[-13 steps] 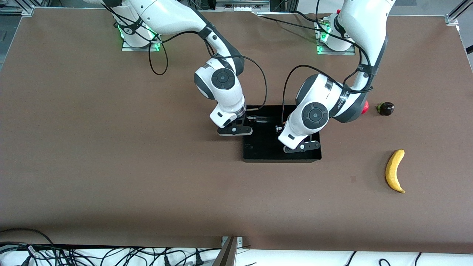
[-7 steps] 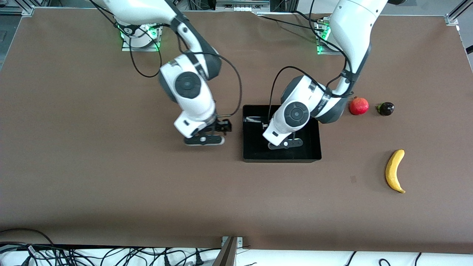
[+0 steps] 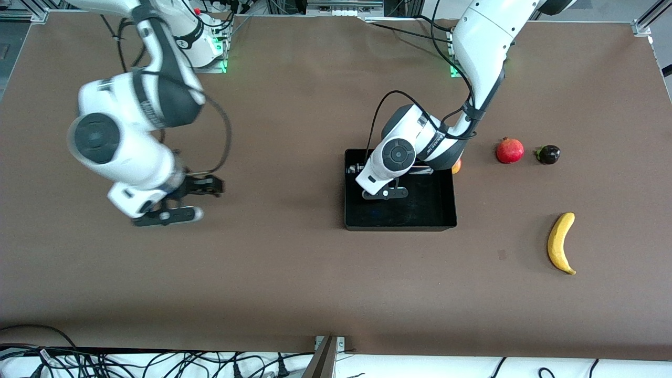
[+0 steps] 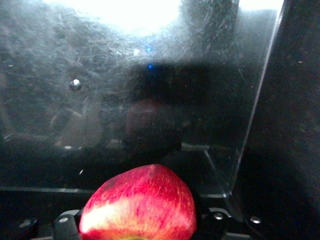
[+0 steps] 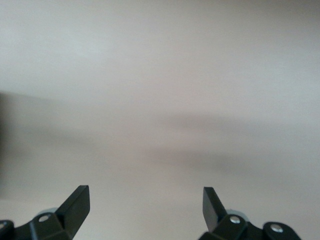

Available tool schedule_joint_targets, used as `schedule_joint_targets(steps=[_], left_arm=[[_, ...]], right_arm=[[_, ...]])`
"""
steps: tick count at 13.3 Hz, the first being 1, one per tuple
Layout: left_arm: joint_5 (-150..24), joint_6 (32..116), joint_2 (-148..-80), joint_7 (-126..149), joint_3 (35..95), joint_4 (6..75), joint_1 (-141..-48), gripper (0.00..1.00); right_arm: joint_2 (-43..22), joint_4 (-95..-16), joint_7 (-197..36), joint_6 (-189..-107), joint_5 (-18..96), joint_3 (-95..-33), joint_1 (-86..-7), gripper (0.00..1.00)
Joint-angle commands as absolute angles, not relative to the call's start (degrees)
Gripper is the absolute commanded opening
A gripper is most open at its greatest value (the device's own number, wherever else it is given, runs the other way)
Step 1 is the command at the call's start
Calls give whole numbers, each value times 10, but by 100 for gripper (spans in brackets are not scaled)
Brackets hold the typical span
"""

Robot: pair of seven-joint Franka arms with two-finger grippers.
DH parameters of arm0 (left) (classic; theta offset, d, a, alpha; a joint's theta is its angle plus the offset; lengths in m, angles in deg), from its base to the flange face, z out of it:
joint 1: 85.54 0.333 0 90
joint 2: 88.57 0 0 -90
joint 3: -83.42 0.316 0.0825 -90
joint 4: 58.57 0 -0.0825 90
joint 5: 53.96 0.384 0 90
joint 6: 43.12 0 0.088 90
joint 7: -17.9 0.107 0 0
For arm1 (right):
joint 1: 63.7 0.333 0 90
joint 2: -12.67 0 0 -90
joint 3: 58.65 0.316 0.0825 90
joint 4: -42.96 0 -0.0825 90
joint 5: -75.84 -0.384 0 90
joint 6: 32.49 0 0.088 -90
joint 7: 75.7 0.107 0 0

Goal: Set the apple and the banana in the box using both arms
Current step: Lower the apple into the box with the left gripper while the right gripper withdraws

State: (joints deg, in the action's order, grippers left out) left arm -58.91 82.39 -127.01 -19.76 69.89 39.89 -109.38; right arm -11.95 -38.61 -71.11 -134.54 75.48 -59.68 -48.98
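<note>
Brown table carries a crowned red round fruit beside a small dark purple fruit; cables along nearest edge.

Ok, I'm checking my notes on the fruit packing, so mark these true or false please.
1. The left gripper holds the small red-and-yellow apple over the glossy black plastic box. True.
2. The long curved yellow banana lies in the box. False: it lies on the brown table, toward the left arm's end.
3. The right gripper is open and empty. True.
4. The right gripper hangs over the box. False: it is over the table, toward the right arm's end.
</note>
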Motion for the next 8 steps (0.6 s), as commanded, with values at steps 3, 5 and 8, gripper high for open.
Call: schedule_joint_targets(steps=[3, 5, 8], left_arm=[[-567, 877, -1269, -200, 698, 442, -1093, 10], [-566, 877, -1269, -195, 698, 442, -1093, 56], [-567, 874, -1268, -203, 698, 437, -1092, 100]], right_arm=[[-98, -350, -793, -1240, 745, -602, -569, 100], [-87, -345, -804, -1212, 744, -611, -593, 100], [-82, -325, -818, -1195, 747, -612, -595, 100]])
